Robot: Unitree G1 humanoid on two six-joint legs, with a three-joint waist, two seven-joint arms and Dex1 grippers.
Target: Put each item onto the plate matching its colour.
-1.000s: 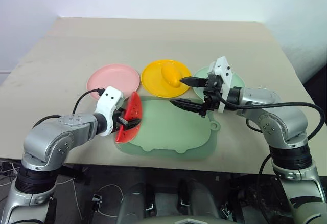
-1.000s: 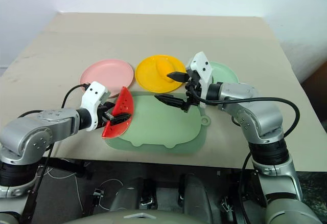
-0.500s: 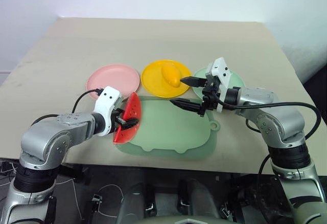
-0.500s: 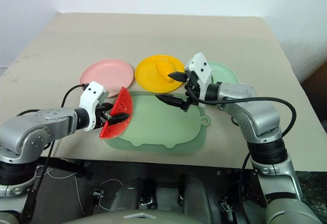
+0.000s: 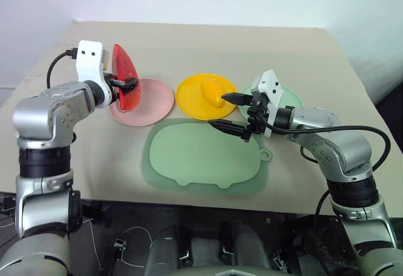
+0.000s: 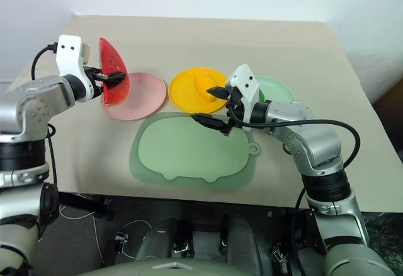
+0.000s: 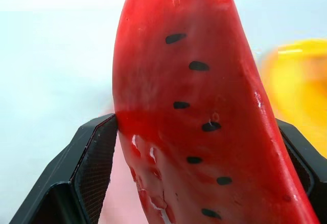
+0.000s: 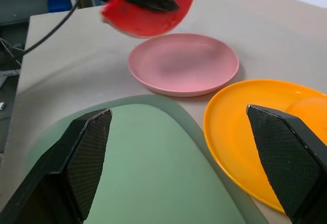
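The pink plate [image 5: 143,101] sits on the table [image 5: 208,43] at about 9 o'clock from the yellow plate, and it has nothing lying in it. The left gripper [image 5: 125,84] is up above the pink plate's left edge. Its 2 black fingers are closed on the red watermelon slice [image 5: 124,77], one on each side. The slice stands upright in the air and does not touch the plate. In the left wrist view the slice [image 7: 204,111] sits so close that its top and bottom are cut off, and its green rind cannot be seen.

The yellow plate [image 5: 192,96] is in the middle of the row of 3 plates. The yellow mango [image 5: 211,91] lies in it.

The big pale green mat [image 5: 201,159] lies flat at 6 o'clock from the yellow plate. Nothing lies on it.

The right gripper [image 5: 230,112] hangs over the spot where the mat's far edge meets the yellow plate. Its 2 fingers are spread wide apart and hold nothing.

The mint green plate [image 5: 291,97] is at 3 o'clock from the yellow plate. The right gripper and arm hide most of it, so what lies in it cannot be made out.
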